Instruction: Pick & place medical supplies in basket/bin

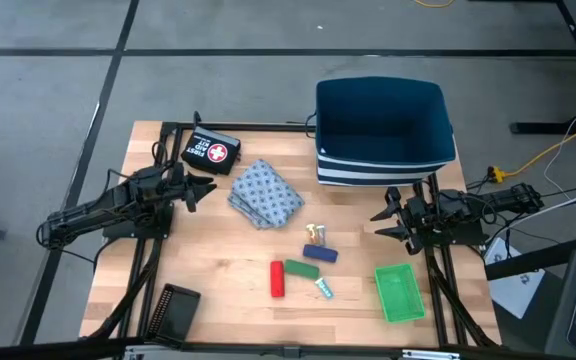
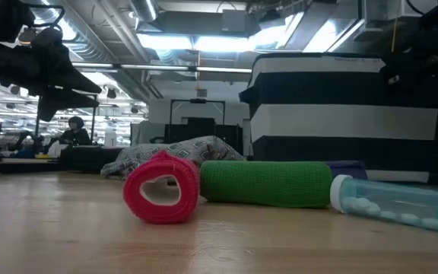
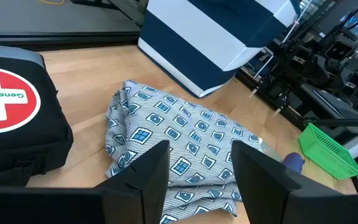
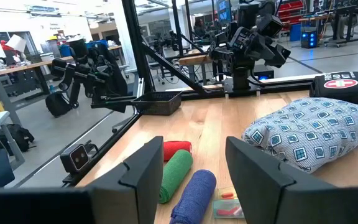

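Observation:
The grey-blue patterned folded cloth (image 1: 265,193) lies flat near the table's middle and takes up the middle of the left wrist view (image 3: 179,143). The red roll (image 1: 277,279), green roll (image 1: 302,268), dark blue roll (image 1: 320,254), teal-white tube (image 1: 323,289) and tiny tan item (image 1: 316,233) lie toward the near edge. In the low view the red roll (image 2: 162,188), green roll (image 2: 268,183) and tube (image 2: 394,202) rest on their sides. My left gripper (image 1: 204,187) is open, left of the cloth. My right gripper (image 1: 380,222) is open, right of the small items.
A dark blue bin with a white-striped base (image 1: 383,130) stands at the far right. A green mesh basket (image 1: 400,293) sits at the near right. A black first-aid pouch (image 1: 211,152) lies far left, and a black mesh tray (image 1: 173,310) near left.

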You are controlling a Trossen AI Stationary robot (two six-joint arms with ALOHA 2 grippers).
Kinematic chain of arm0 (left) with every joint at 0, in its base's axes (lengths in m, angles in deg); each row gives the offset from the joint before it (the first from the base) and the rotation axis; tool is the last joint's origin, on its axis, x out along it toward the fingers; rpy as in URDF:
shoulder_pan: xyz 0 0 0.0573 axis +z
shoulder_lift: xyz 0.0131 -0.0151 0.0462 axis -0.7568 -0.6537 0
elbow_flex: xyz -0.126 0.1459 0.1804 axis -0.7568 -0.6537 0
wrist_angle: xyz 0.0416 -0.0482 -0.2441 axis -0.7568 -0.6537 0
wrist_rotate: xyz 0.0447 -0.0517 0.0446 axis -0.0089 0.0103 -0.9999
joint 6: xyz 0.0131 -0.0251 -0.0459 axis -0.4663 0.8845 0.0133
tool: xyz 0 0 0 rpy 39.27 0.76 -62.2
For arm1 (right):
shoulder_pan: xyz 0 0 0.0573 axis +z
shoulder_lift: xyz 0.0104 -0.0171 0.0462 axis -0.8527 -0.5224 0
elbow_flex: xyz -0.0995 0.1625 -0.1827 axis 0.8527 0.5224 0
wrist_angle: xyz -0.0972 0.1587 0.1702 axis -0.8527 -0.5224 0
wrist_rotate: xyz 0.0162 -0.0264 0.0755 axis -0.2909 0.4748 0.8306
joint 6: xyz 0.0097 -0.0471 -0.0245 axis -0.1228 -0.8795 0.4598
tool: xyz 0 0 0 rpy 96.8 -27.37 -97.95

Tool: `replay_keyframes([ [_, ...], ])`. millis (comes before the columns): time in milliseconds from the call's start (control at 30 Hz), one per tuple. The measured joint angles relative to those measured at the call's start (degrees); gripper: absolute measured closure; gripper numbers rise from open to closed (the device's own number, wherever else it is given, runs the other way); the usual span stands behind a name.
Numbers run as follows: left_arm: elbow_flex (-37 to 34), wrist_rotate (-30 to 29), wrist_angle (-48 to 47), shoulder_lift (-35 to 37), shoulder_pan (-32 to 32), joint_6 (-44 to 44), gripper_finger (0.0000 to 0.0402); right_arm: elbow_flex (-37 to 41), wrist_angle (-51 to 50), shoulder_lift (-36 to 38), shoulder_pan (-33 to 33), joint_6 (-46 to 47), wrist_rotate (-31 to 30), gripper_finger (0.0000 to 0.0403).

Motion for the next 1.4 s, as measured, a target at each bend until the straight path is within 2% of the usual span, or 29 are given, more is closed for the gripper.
replay_keyframes([
  [1067,-0.01,-0.01,0.01,-0.01,-0.01,0.01,0.0231,-0.01,0.02,0.00,0.00,-1.69,-0.21,0.0227],
  [1233,0.00,0.00,0.00,0.01,-0.02,0.01,0.0231,0.00,1.15,0.00,0.00,-13.33,-4.49,0.0227],
  [1300,-0.01,-0.02,-0.01,0.00,0.00,0.02,0.0231,0.00,5.79,-0.01,0.00,-13.69,-8.63,0.0227],
  [1400,-0.01,0.00,0.02,-0.02,0.00,-0.01,0.0231,0.00,13.04,0.00,0.00,-9.53,-14.51,0.0227],
])
